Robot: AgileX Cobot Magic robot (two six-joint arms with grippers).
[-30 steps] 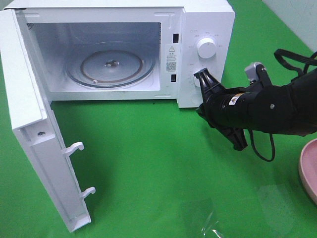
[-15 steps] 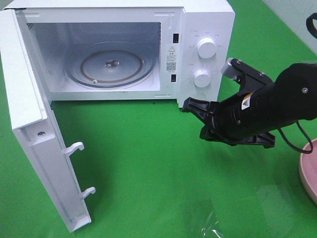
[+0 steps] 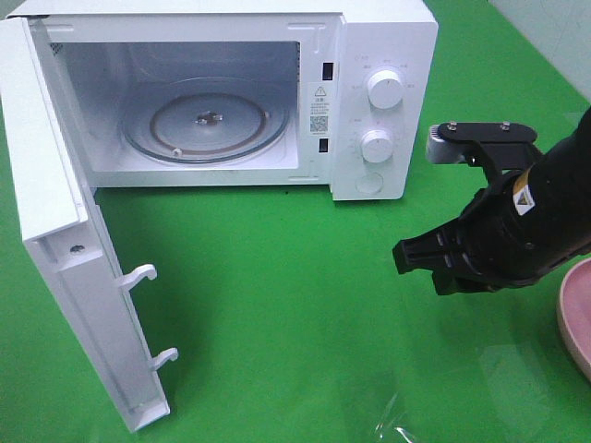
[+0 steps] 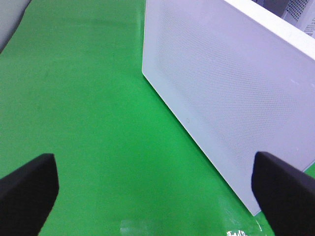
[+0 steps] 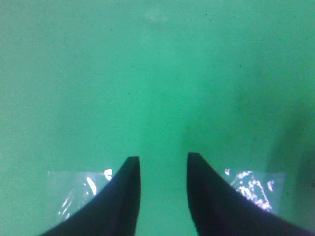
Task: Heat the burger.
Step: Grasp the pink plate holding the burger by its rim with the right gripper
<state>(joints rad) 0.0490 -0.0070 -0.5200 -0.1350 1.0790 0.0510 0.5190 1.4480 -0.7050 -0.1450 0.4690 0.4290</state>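
The burger is out of view in every frame. The white microwave (image 3: 383,55) stands at the back of the green cloth, its door (image 3: 65,268) swung wide open to the left and its glass turntable (image 3: 205,120) bare. My right gripper (image 3: 417,263) hovers over the cloth in front of the microwave's control panel, pointing left. In the right wrist view the right gripper (image 5: 162,164) shows a narrow gap between its fingers, and only green cloth lies in that gap. My left gripper (image 4: 153,162) is wide open beside a white perforated microwave panel (image 4: 231,88), holding nothing.
A pink plate (image 3: 577,314) pokes in at the right edge. The panel carries two knobs (image 3: 377,145). Two door latch hooks (image 3: 138,275) jut from the open door. A patch of clear tape (image 3: 397,420) shines on the cloth near the front.
My right gripper has drawn back from the microwave's lower knob toward the front right and turned to point left. Its fingers have parted. The left gripper has not changed.
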